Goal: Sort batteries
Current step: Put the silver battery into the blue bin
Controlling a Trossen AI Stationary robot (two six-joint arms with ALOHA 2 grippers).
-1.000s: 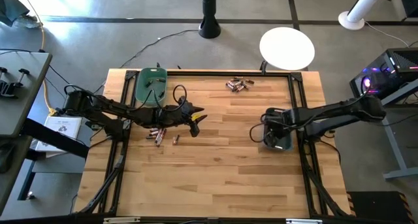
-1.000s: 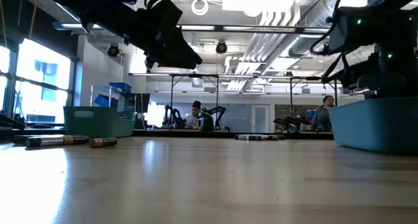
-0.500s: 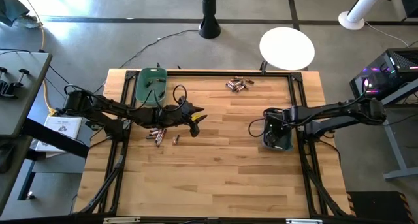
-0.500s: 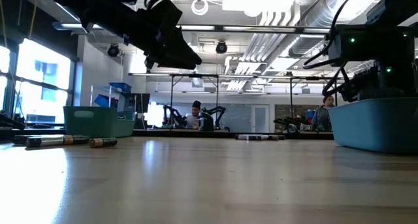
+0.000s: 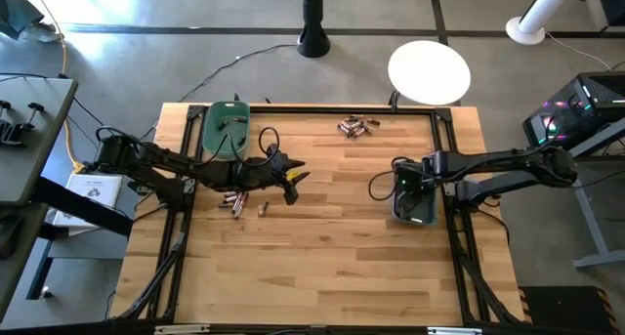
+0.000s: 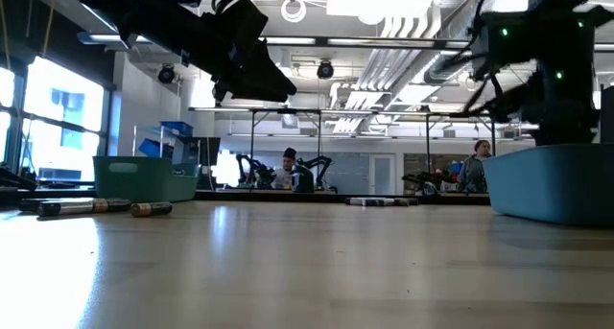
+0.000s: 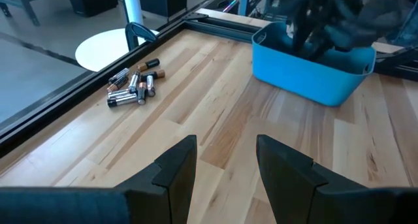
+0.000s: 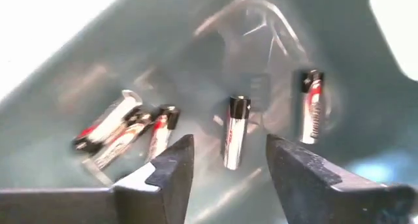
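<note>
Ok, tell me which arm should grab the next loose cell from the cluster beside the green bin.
Left. The left gripper hovers open just right of those small cylindrical batteries near the green plastic bin; the right gripper hangs open over the blue plastic bin.

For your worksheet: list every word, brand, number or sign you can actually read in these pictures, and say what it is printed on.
No text here can be read.
Batteries in the blue bin: red and silver label markings, too blurred to read.
Batteries on the table: too small to read.
White sheet beside the table: dark print, too small to read.
</note>
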